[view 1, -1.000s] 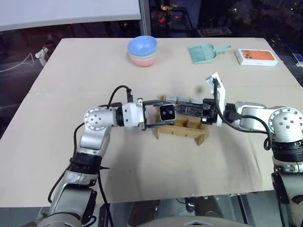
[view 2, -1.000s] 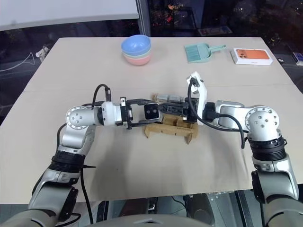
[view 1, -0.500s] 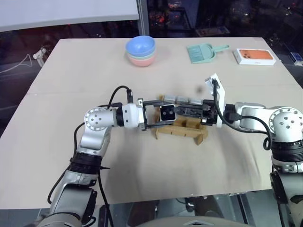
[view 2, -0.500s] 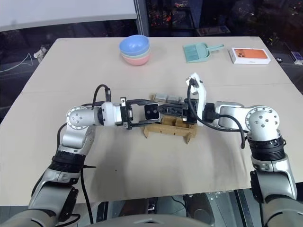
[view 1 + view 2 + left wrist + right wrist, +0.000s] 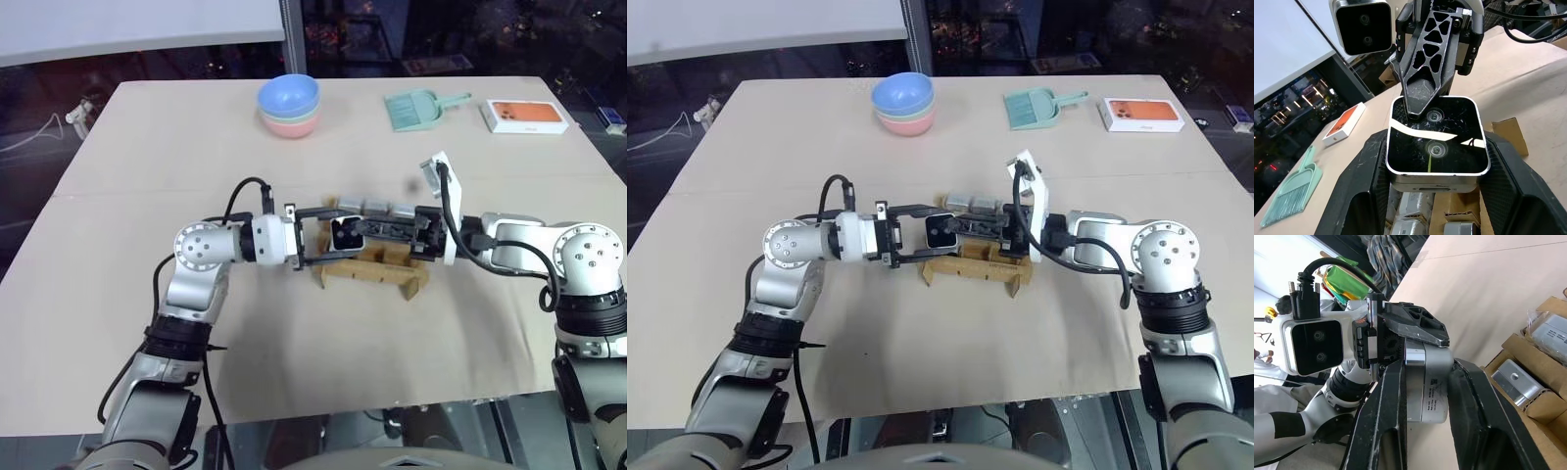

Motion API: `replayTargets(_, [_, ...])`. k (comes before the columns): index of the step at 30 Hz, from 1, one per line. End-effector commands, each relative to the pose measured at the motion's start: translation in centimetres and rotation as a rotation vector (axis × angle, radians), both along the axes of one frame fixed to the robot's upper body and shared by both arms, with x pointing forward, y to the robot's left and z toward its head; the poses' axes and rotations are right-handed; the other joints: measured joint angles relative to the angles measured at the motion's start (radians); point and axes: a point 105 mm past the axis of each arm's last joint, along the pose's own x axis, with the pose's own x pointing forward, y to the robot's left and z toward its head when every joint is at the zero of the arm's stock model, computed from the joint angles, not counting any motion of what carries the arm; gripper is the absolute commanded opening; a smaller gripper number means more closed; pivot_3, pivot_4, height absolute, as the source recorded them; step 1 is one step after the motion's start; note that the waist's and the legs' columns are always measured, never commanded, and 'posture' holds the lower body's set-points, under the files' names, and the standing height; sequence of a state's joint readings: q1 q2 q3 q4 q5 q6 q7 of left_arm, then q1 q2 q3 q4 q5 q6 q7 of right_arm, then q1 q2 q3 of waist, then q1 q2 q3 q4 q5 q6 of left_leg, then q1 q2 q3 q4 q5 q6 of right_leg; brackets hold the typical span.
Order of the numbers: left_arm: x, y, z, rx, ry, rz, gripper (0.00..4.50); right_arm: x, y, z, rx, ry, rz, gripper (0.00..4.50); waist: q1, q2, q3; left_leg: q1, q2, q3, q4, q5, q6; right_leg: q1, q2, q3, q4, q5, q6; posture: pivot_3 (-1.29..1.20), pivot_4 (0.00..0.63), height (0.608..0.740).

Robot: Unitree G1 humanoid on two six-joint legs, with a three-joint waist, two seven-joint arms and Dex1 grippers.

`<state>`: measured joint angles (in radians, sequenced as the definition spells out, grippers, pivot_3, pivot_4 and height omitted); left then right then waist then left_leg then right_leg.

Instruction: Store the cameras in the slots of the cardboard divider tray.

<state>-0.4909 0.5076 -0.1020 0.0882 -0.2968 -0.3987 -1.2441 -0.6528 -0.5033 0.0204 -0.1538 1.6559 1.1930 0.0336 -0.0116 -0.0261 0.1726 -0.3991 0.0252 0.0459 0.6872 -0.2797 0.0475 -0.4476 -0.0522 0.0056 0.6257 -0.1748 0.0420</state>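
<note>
At centre frame, above the beige desk (image 5: 118, 245), two robot arms meet over a handover. The left claw (image 5: 328, 238), reaching in from the left, is clamped shut on a small silver camera (image 5: 345, 233) whose black face shows in the head view. From the right, the right claw (image 5: 364, 229) has its fingers pinched on the same camera; the right wrist view shows them pressing its silver sides, so both claws grip it at once.

Just below the pair, at centre, sits the cardboard divider tray (image 5: 411, 287), flat on the desk. Along its far row, other cameras (image 5: 377, 208) already rest in slots, and the near slots look open, though the arms hide part of the tray.

Farther back, from left to right along the upper frame, lie stacked bowls (image 5: 290, 105), a mint-green dustpan (image 5: 423, 109) and an orange phone box (image 5: 527, 117), all well apart from the work.

The step in hand appears to be passing the camera from left claw to right. Next, the left claw would need to let go and draw clear, so that the right claw can turn the camera over an empty slot and lower it in squarely.
</note>
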Motion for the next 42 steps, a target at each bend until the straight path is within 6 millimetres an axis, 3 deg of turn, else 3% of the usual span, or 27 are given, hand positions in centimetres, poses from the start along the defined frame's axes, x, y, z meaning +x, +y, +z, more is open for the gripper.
replayTargets(1, [-0.8,-0.4,0.7,-0.013,0.005,-0.043,1.93,-0.3,0.0,1.5,0.041,-0.053,0.009,0.62,0.0,0.0,0.0,0.0,0.0,0.0,0.0,0.0,0.0,0.0,0.0,0.0,0.0,0.0,0.0,0.0,0.15,0.74])
replayTargets(5, [-0.6,0.1,1.3,-0.051,0.059,-0.025,1.93,-0.9,-0.1,1.7,0.043,-0.079,0.036,0.62,0.0,0.0,0.0,0.0,0.001,0.0,0.0,0.0,0.0,0.0,0.0,0.0,0.0,0.0,0.0,0.0,0.15,0.74])
replayTargets(6, [-0.5,0.3,1.5,-0.06,0.073,-0.018,2.97,-1.0,-0.1,1.8,0.044,-0.091,0.04,0.62,0.0,0.0,0.0,0.0,0.001,0.0,0.0,0.0,0.0,0.0,0.0,0.0,0.0,0.0,0.0,0.0,0.15,0.74])
replayTargets(9, [0.3,0.9,2.9,-0.147,0.108,0.046,4.31,-0.9,-0.2,2.3,0.028,-0.165,0.033,0.62,-0.001,0.0,0.0,0.0,0.001,-0.001,0.0,0.0,0.0,0.0,0.0,0.0,0.0,0.0,0.0,0.0,0.15,0.74])
replayTargets(10, [0.7,1.2,3.4,-0.183,0.121,0.072,4.45,-0.9,-0.3,2.4,0.02,-0.194,0.03,0.62,-0.001,0.0,0.0,0.0,0.001,-0.002,0.0,0.0,0.0,0.0,0.0,0.0,0.0,0.0,0.0,0.0,0.15,0.74])
replayTargets(16, [0.5,4.5,6.2,-0.282,0.373,0.106,4.45,0.8,-1.7,2.7,-0.063,-0.58,-0.034,0.62,-0.004,0.0,0.0,0.0,0.001,-0.004,0.0,0.0,0.0,0.0,0.0,-0.001,0.0,0.0,0.001,0.0,0.15,0.74])
replayTargets(22, [-1.6,7.0,8.6,-0.187,0.519,0.075,4.45,1.4,-1.7,-1.6,-0.181,-0.847,0.027,0.62,-0.004,0.0,0.001,0.001,0.001,-0.003,-0.001,0.0,0.0,-0.001,0.002,0.0,0.0,-0.001,0.002,0.0,0.15,0.74])
replayTargets(27, [-2.7,8.1,9.6,-0.109,0.562,0.073,4.45,1.2,-1.6,-4.8,-0.189,-0.891,0.066,0.62,-0.002,0.0,0.001,0.001,0.0,-0.002,-0.001,0.0,0.0,0.0,0.001,-0.001,0.0,-0.001,0.001,0.0,0.15,0.74])
replayTargets(33, [-3.4,9.0,10.2,-0.051,0.568,0.058,4.45,1.7,-1.8,-6.0,-0.159,-0.925,0.07,0.62,-0.003,0.0,0.001,0.002,0.0,0.001,-0.001,0.0,-0.001,0.0,0.002,0.0,0.0,-0.001,0.0,0.0,0.15,0.74])
replayTargets(40, [-3.9,9.4,9.1,0.026,0.596,0.062,4.45,2.7,-1.9,-6.6,-0.166,-0.947,0.067,0.62,-0.005,0.001,0.002,0.002,0.001,0.002,-0.001,0.0,-0.001,0.0,0.002,0.0,0.0,-0.001,0.0,0.0,0.15,0.74])
replayTargets(42, [-3.9,10.1,7.8,0.112,0.598,0.111,4.45,3.1,-2.2,-6.4,-0.175,-0.964,0.063,0.62,-0.007,0.001,0.002,0.002,0.001,0.002,-0.001,0.0,-0.001,0.0,0.002,0.001,0.001,-0.001,0.0,0.0,0.15,0.74])
